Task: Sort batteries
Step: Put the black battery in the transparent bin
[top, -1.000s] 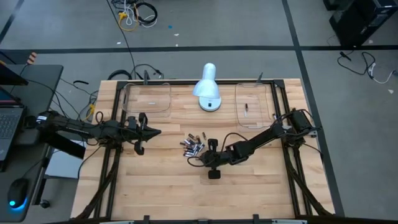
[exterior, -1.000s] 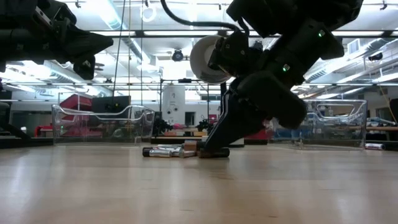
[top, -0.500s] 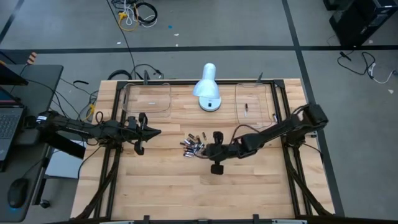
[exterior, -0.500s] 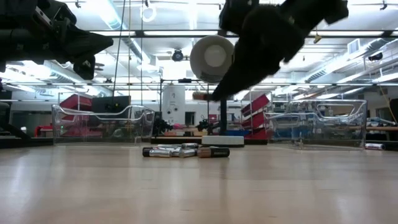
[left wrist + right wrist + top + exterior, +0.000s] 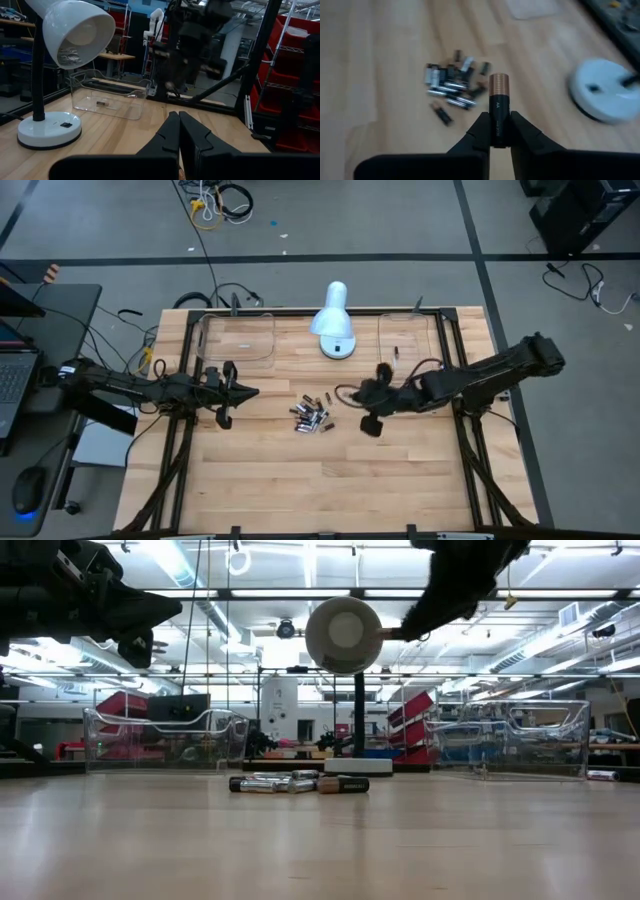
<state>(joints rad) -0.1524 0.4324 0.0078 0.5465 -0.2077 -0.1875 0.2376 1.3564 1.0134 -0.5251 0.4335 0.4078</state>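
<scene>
Right wrist view shows the right gripper (image 5: 498,131) clamped on a small black cylindrical battery with a copper-coloured end (image 5: 499,102), pinched near its lower end so most of the body stands out beyond the fingertips; the battery looks rigid, smooth and light, so I judge it could pivot or slip in so narrow a pinch, and a hold nearer mid-length across the round body would be steadier; beyond the held battery, on the pale wooden table (image 5: 270,480), lies the loose cluster of silvery and dark batteries (image 5: 452,85); off to one side of the gripper stands the white desk lamp (image 5: 333,320), with a clear plastic tray (image 5: 410,365) just beside it in the high view; the left gripper (image 5: 246,392), jaws together and empty, waits well apart.
</scene>
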